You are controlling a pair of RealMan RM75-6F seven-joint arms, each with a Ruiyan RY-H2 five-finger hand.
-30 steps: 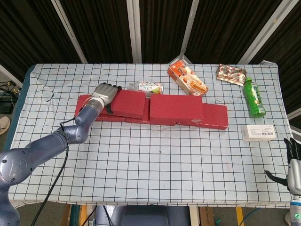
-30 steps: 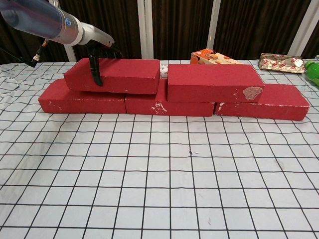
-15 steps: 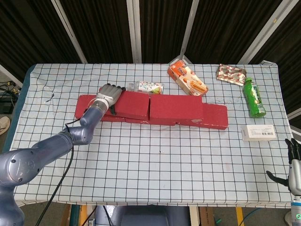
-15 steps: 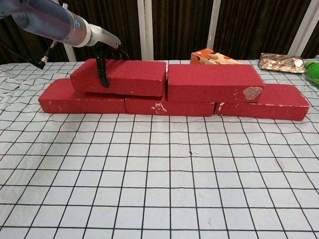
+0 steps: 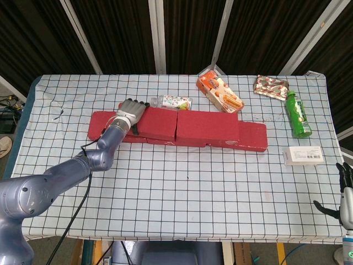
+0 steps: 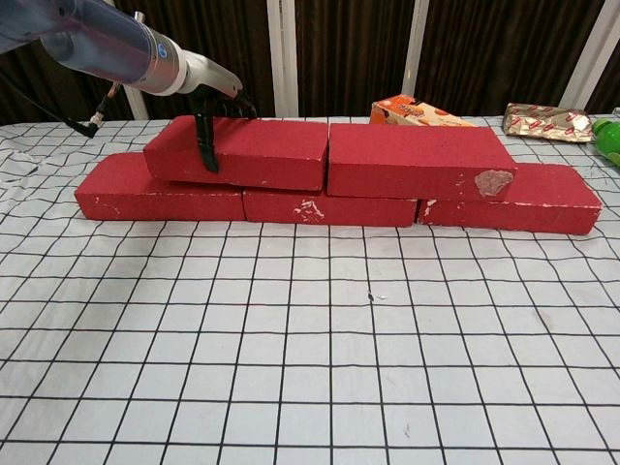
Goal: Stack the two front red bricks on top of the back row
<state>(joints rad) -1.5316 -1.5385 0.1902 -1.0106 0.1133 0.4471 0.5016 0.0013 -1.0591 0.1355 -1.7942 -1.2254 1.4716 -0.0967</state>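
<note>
While the back row (image 6: 339, 207) is lying across the table (image 5: 182, 187) as a base, both stacked bricks are sitting on it, right brick (image 6: 417, 161) bridging a joint, left brick (image 6: 247, 152) abutting it, left hand (image 5: 130, 112) grasping its outer end to square it, right hand (image 5: 345, 190) hanging released, far right.

A table (image 5: 182, 187) under a white black-gridded cloth (image 6: 310, 368) — behind it, dark curtains (image 5: 116, 33) crossed by pale metal bars (image 5: 157, 33).
</note>
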